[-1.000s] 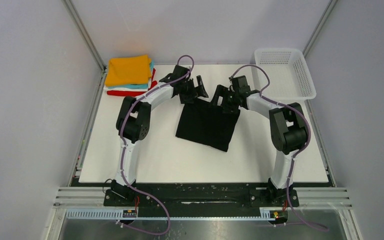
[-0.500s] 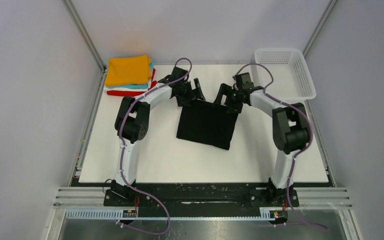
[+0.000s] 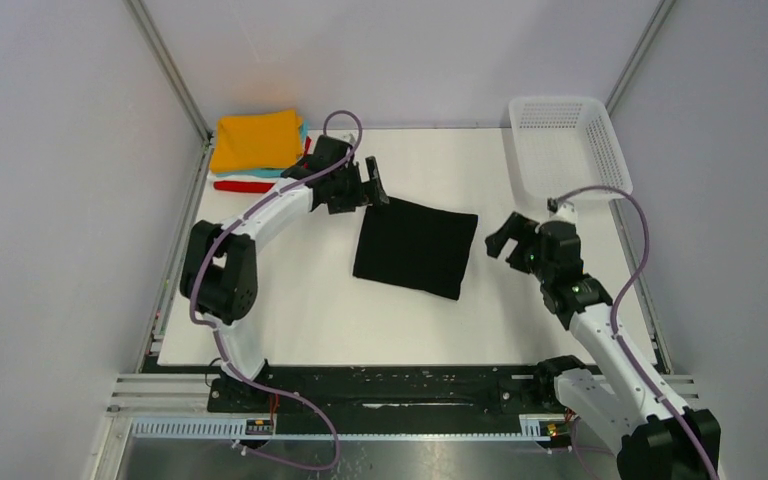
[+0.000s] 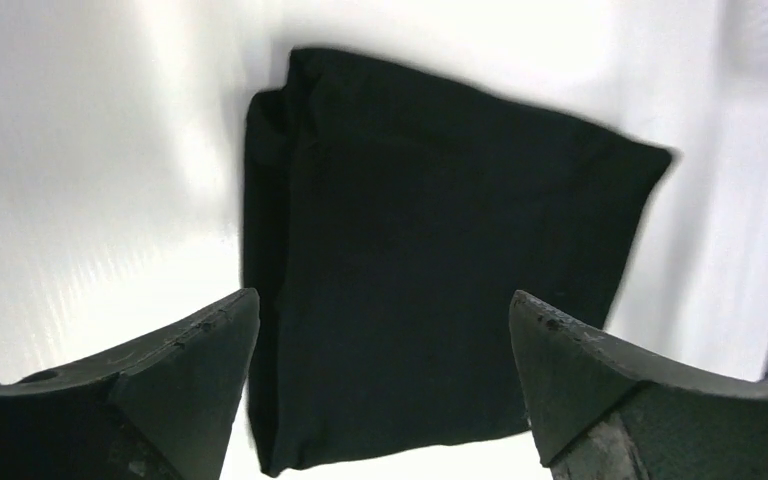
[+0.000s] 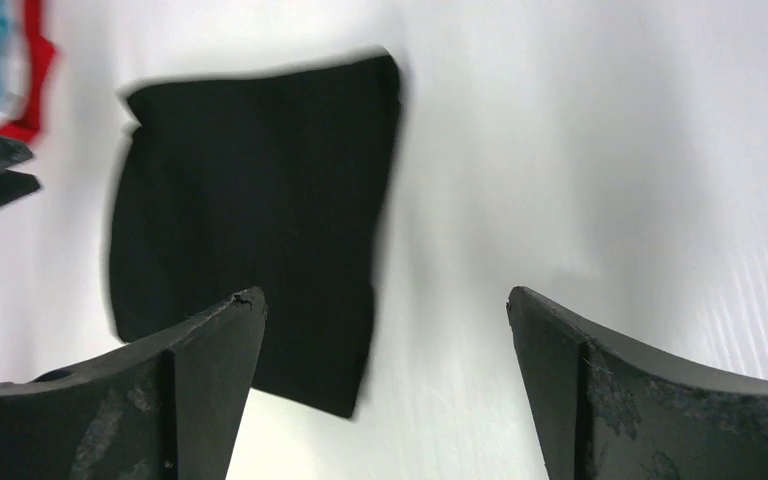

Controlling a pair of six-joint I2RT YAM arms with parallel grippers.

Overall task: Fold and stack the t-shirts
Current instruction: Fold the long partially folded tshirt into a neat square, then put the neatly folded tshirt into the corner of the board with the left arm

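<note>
Jaws on both grippers stand wide, with nothing between them.

Position: the left gripper [image 3: 370, 186] hangs at the far left corner of the black shirt [image 3: 415, 247]. It does not touch the cloth. The right gripper [image 3: 501, 236] is off the shirt's right edge, apart from it. The black shirt lies flat near the middle of the table [image 3: 300, 320], folded to a rough rectangle. It is well apart from the stack of folded shirts [image 3: 256, 141] in the far left corner, which has orange on top. The basket [image 3: 566, 146] is at far right.

Handling (judged): light, limp cloth in several layers. It will likely sag or fall open if lifted at one point. Better to pinch two corners of one edge, catching all layers.

Views: the left wrist camera shows stepped fold layers along one side, which cannot be made out from above. The right wrist camera catches red and teal hems of the stack. Only the top view shows the whole basket and both arms.
</note>
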